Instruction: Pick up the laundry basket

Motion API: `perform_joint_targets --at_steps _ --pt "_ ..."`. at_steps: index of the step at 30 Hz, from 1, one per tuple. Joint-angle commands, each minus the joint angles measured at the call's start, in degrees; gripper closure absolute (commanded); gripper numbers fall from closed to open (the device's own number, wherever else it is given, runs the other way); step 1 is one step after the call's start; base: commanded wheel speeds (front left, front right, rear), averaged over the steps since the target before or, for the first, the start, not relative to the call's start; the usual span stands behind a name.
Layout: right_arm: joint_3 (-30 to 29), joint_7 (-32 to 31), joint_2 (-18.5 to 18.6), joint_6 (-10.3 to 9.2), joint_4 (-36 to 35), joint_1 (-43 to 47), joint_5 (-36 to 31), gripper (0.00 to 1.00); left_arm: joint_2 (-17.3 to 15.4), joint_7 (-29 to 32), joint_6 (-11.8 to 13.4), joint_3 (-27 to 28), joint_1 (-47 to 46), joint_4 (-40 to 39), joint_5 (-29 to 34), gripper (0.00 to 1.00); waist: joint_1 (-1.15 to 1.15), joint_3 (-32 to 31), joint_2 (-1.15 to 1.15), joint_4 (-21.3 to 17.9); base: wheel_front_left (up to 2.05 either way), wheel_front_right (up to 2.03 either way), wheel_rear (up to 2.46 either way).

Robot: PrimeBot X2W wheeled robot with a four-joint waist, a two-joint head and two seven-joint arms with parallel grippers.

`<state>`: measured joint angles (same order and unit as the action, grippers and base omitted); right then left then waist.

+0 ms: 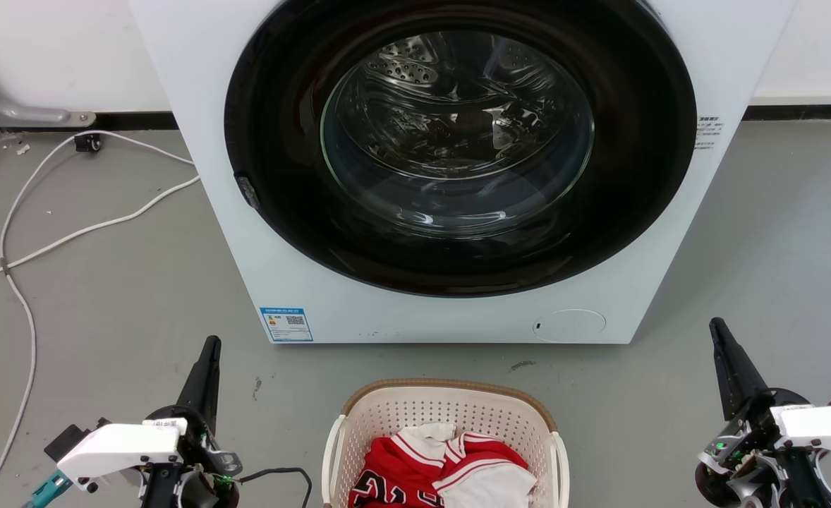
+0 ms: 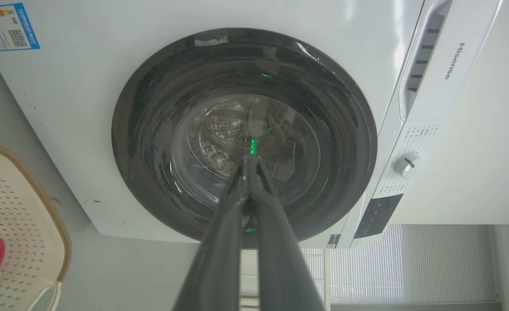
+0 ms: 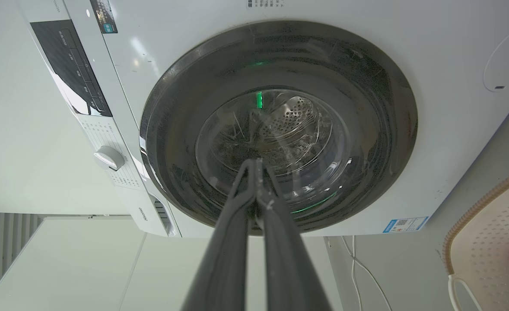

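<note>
The laundry basket sits on the floor just in front of the washer, below its round door and a little clear of the front panel. It holds a red and white garment. The head view's lower edge cuts off the basket's near end, so I can't call its long axis. What I can see is that its white loop handles run along its two sides, one facing each arm.

That is what the lift turns on. The basket lies between my grippers, inboard of both, and reaches less far toward the washer than their tips do. The left gripper looks somewhat nearer its handle than the right gripper, which stands further out to the side.

Both grippers have their two fingers pressed together and grip nothing. Both point straight at the washer door, parallel to the basket's sides, not toward it. I judge I'll need to part the fingers, swing each wrist inward and drop to handle height.
</note>
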<state>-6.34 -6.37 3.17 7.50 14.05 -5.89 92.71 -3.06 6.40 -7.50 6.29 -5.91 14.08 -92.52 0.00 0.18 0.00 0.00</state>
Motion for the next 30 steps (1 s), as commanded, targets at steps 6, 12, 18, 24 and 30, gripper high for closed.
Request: perform_joint_targets --at_steps 6,12,18,24,30 --pt "-0.1 -0.2 -0.2 -0.02 0.1 -0.6 -0.4 1.00 0.1 0.2 -0.1 0.3 -0.6 0.1 0.1 1.00 0.00 0.0 0.00 0.0 0.00 0.00 0.00" --pt "-0.1 -0.2 -0.3 -0.02 0.1 -0.6 -0.4 1.00 0.1 0.2 -0.1 0.3 -0.6 0.1 0.1 1.00 0.00 0.0 0.00 0.0 0.00 0.00 0.00" --pt "-0.1 -0.2 -0.3 -0.02 0.1 -0.6 -0.4 1.00 0.1 0.2 -0.1 0.3 -0.6 0.1 0.1 1.00 0.00 0.0 0.00 0.0 0.00 0.00 0.00" --pt "0.2 0.1 -0.2 -0.01 1.4 1.3 -0.1 0.00 0.2 -0.3 0.0 -0.3 1.2 1.2 0.1 0.00 0.00 0.0 0.00 0.0 0.00 0.00 0.00" --pt "0.5 2.2 -0.2 -0.01 0.9 1.5 -2.9 0.00 0.2 -2.3 0.0 -0.5 1.5 -0.4 3.4 0.00 0.00 0.1 0.00 0.0 0.00 0.00 0.00"
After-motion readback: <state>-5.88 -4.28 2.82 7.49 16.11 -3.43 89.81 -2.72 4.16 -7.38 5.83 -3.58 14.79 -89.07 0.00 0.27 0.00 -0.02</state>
